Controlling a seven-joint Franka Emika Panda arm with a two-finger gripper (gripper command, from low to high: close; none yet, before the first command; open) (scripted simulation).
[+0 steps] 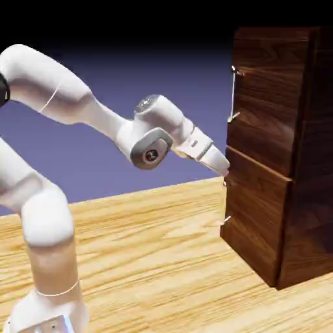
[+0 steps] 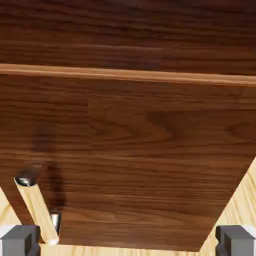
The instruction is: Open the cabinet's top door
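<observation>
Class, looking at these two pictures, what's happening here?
A white robot arm holds its open two-finger gripper before the lower panel of a dark walnut-grain cabinet, gripping nothing. The upper door, with its thin silver bar handle, is closed and yet to be opened.

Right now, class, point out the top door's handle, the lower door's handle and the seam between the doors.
Upper bar handle (image 1: 233,95): exterior view, mid-bar.
Lower bar handle (image 2: 38,212): hand view, mid-bar.
Seam (image 2: 128,74): hand view, mid-length.

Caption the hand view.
Open gripper facing the cabinet's lower front panel, its handle near one fingertip.
</observation>
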